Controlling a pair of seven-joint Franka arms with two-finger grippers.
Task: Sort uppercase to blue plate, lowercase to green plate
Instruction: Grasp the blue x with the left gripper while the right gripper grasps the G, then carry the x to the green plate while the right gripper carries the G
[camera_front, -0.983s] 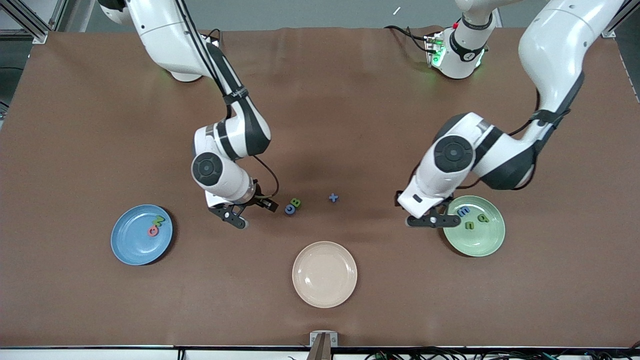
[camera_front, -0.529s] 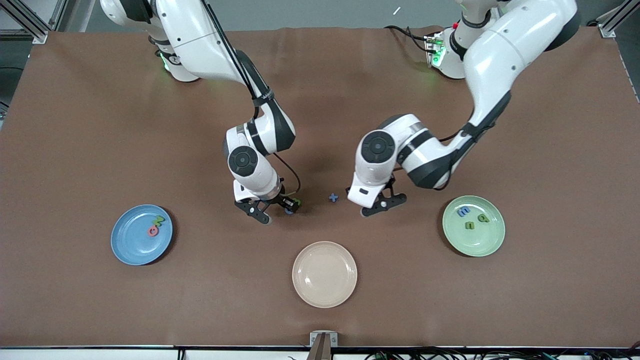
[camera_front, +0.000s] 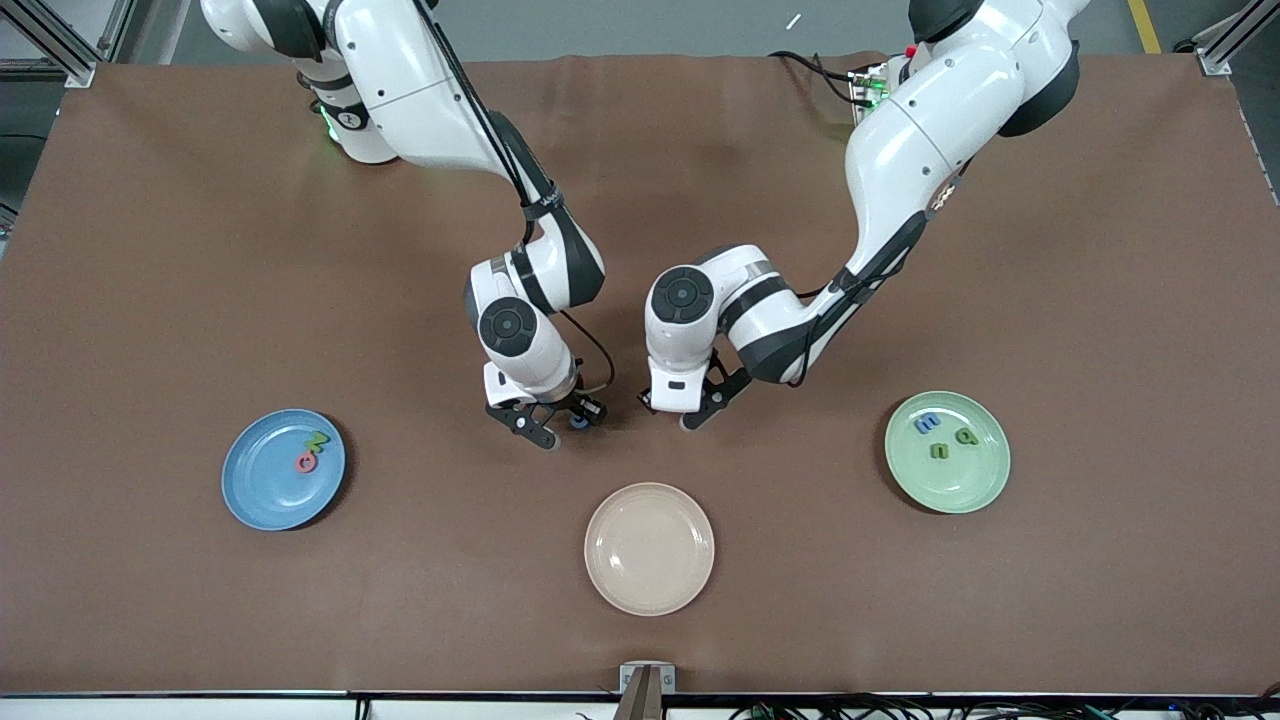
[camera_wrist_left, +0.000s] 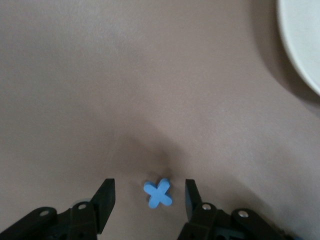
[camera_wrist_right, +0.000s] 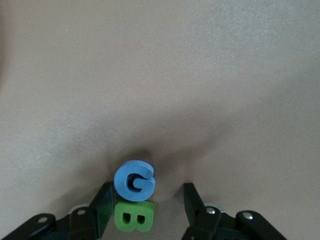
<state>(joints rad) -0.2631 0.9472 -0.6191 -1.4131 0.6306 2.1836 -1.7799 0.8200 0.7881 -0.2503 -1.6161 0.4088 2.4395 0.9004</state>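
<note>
My right gripper (camera_wrist_right: 146, 187) is low on the table, open, around the green B (camera_wrist_right: 133, 217); one finger is close against the B, the other stands apart. The blue G (camera_wrist_right: 134, 180) lies touching the B, just past the fingertips. In the front view this gripper (camera_front: 560, 420) hides most of both letters. My left gripper (camera_wrist_left: 148, 184) is open astride the blue x (camera_wrist_left: 158, 193) without touching it; in the front view this gripper (camera_front: 668, 412) covers the x. The blue plate (camera_front: 260, 485) holds a pink-red letter (camera_front: 305, 461) and a green N (camera_front: 318, 440). The green plate (camera_front: 950, 492) holds a blue m (camera_front: 927, 423), a green e (camera_front: 939, 451) and a green p (camera_front: 966, 436).
A cream plate (camera_front: 649, 575) with nothing in it sits nearer the front camera than both grippers, between the other two plates; its rim (camera_wrist_left: 305, 45) shows in the left wrist view. The two wrists stand close together over the table's middle.
The right gripper moved from beside the G and B down to them. The left gripper travelled from the green plate to the x. Both sets of fingers have narrowed.
</note>
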